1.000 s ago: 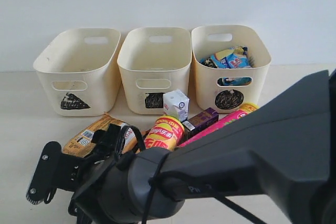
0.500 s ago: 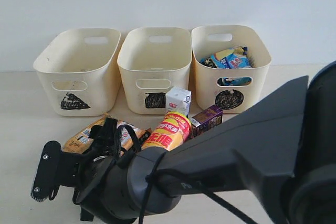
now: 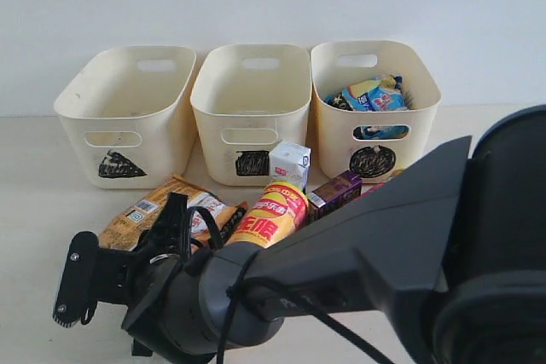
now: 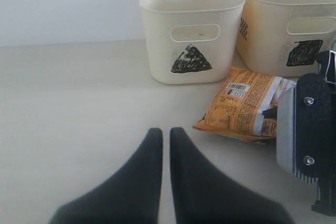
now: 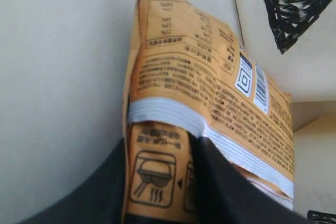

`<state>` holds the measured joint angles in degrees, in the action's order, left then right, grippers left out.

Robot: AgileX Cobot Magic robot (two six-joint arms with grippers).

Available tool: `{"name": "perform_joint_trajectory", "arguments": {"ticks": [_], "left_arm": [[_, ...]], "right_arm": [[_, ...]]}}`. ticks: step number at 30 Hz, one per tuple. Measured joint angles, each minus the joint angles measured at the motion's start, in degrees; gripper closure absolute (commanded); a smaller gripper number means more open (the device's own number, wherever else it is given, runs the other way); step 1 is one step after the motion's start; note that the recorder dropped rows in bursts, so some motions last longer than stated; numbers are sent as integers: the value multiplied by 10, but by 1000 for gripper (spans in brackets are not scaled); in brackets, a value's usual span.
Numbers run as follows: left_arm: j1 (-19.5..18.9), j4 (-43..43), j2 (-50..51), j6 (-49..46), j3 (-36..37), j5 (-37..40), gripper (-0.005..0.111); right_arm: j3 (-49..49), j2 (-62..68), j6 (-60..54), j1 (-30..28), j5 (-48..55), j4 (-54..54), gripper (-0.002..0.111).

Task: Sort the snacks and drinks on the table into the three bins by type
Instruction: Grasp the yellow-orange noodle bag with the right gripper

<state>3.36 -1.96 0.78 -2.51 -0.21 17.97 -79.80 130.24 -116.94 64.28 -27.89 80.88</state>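
Pale beige table (image 3: pixel 34 176) against a white wall: the orange-brown bag (image 3: pixel 149 210) lies on it just in front of the triangle bin (image 3: pixel 153 138), one short end pinched between the fingers of the right gripper (image 5: pixel 160 150), which has reached across to the left side. From that grip, the bag's long axis runs away from the claw toward the triangle mark. The left gripper (image 4: pixel 164 140) hovers near over bare table, fingers drawn almost together with nothing between them.

Beside the bag lies the yellow tube (image 3: pixel 271 215), with the white carton (image 3: pixel 288 164) and the purple carton (image 3: pixel 334 193) behind it. The square bin (image 3: pixel 213 117) looks empty. The circle bin (image 3: pixel 337 138), right beside it on the far right, holds the blue-black bag (image 3: pixel 375 95). The triangle bin is probably where this bag belongs, so the carry would be short.
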Motion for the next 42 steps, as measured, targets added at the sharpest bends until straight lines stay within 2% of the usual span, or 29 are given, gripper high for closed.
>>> {"name": "perform_joint_trajectory", "arguments": {"ticks": [9,24,42], "left_arm": [[0,0,0,0,0,0,102],[0,0,0,0,0,0,102],[0,0,0,0,0,0,102]], "right_arm": [[1,-36,-24,42,-28,13,108],[54,-123,-44,77,-45,37,108],[78,-207,-44,82,-54,62,108]]}}
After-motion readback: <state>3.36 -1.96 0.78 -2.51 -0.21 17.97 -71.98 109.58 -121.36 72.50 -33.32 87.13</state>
